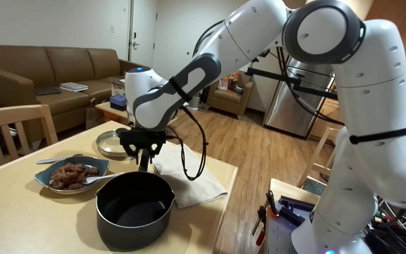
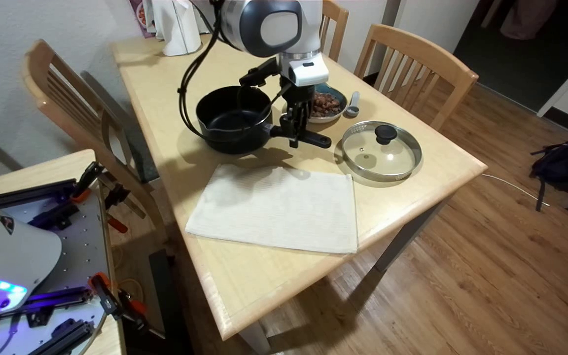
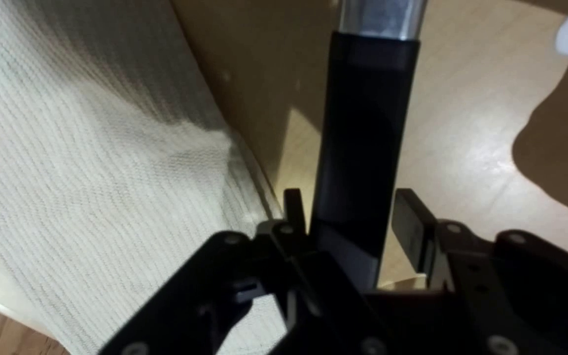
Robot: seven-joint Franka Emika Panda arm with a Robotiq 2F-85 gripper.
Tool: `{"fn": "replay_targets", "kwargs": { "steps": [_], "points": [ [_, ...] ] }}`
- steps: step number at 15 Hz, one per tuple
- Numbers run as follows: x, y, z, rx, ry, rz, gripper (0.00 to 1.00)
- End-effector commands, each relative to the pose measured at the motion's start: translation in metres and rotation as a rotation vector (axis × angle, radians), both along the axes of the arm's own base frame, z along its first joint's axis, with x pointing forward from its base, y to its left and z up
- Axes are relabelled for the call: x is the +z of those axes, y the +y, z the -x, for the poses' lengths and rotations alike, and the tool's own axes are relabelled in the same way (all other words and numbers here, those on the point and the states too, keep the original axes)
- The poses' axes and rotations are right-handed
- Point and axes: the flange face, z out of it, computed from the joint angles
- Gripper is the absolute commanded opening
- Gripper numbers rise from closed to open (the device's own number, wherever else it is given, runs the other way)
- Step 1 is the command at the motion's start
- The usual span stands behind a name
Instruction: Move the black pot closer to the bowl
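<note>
One matte black pot [image 1: 136,233], round, dark inside, long straight handle [image 3: 368,123] (gripper [image 3: 350,209] parted around it, unclamped)

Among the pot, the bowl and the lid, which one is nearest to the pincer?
The black pot: its handle lies inside the open pincer; the bowl and glass lid lie outside.

1. We see glints on the glass lid [image 2: 381,151] and inside the black pot [image 1: 135,210].
2. In both exterior views, blue light shines at the arm's base [image 2: 13,251].
3. In the wrist view, we find glare and shadows on the bench [image 3: 476,148] — the tool [image 3: 352,222] dark, slightly blurred.
</note>
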Motion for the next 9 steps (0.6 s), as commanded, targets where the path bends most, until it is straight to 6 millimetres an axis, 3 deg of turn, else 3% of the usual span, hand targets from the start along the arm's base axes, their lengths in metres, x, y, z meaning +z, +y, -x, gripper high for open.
{"fn": "replay_targets", "kwargs": {
  "steps": [1,3,9],
  "points": [
    [0.003,-0.002,-0.002,0.058,0.024,0.034,0.2],
    [0.005,-0.004,-0.008,0.088,0.025,0.08,0.08],
    [-0.001,0.001,-0.032,0.302,0.064,0.206,0.0]
  ]
}}
